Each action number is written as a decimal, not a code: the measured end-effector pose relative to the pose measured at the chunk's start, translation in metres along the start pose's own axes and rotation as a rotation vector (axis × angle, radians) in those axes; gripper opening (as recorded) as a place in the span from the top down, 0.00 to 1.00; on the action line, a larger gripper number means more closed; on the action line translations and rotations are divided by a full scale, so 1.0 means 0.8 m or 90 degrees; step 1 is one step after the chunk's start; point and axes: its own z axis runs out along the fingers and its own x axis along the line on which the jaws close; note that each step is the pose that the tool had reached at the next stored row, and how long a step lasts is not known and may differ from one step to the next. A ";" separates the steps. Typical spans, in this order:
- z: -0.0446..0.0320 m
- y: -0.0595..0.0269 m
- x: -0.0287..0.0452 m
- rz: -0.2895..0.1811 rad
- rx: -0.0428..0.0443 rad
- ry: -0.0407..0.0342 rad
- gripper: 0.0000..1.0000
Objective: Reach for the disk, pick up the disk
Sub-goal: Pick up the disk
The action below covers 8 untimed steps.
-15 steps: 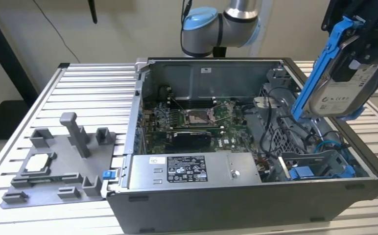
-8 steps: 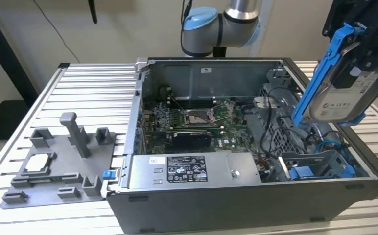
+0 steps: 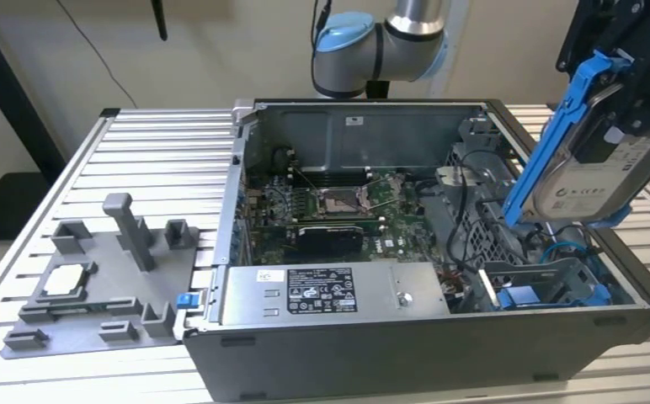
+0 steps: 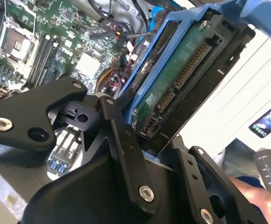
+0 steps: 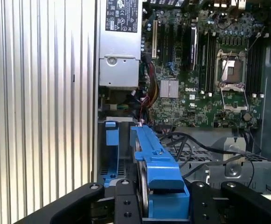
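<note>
The disk (image 3: 587, 183), a silver-grey hard drive with a white label in a blue plastic bracket, hangs tilted in the air above the open computer case's corner at the exterior view's right. My black gripper (image 3: 628, 118) is shut on its upper part. In the second wrist view the disk (image 4: 172, 88) shows its green circuit side and connectors, clamped between the black fingers (image 4: 121, 135). In the first wrist view the blue bracket edge of the disk (image 5: 159, 175) rises from my gripper (image 5: 163, 207), over the case interior.
The open computer case (image 3: 415, 345) lies on a slatted metal table (image 3: 157, 160), with motherboard (image 3: 337, 202), power supply (image 3: 325, 290) and a blue bay piece (image 3: 527, 296) below the disk. A grey fixture (image 3: 100, 286) holds a small silver chip (image 3: 65, 278). A person's hand (image 4: 254, 193) is nearby.
</note>
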 end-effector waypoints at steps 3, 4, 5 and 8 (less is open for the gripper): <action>0.0010 0.000 0.0030 0.001 0.0001 0.0000 1.00; 0.0014 0.001 0.0042 0.001 0.0001 0.0000 1.00; 0.0017 0.001 0.0053 0.001 0.0001 0.0000 1.00; 0.0025 0.001 0.0068 0.001 0.0001 0.0001 1.00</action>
